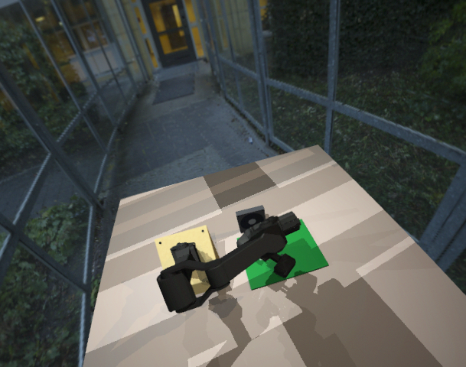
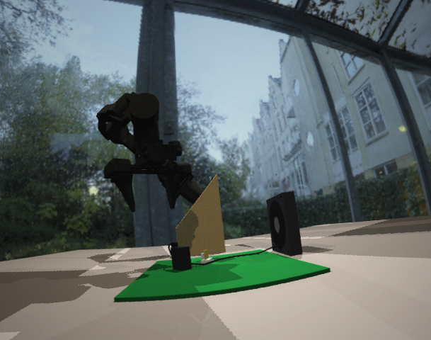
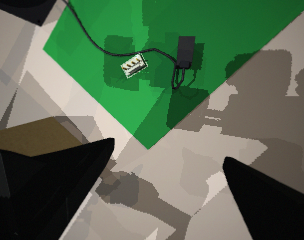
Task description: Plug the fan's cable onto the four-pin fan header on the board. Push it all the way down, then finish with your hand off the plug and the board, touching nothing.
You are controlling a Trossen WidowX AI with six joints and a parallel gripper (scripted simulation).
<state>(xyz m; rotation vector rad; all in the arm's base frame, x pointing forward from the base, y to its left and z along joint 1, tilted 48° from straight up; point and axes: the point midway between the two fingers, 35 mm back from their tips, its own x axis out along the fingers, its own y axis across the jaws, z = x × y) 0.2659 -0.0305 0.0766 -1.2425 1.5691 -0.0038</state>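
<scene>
The green board (image 1: 308,252) (image 2: 244,280) (image 3: 232,30) lies flat on the table. The small white four-pin header (image 2: 205,256) (image 3: 133,65) stands on it with nothing plugged on. The black plug (image 2: 181,258) (image 3: 186,51) stands on the board beside the header, apart from it. A thin black cable (image 2: 237,255) (image 3: 92,40) runs from the plug past the header to the black fan (image 1: 249,218) (image 2: 284,223) (image 3: 27,10), which stands upright at the board's far edge. My gripper (image 1: 294,242) (image 2: 152,206) (image 3: 167,152) is open and empty. It hangs well above the board's near edge, touching nothing.
A yellow plate (image 1: 165,246) (image 2: 204,219) (image 3: 32,135) lies under the arm's base, beside the board. The wooden table (image 1: 382,256) runs on behind the fan and at the sides.
</scene>
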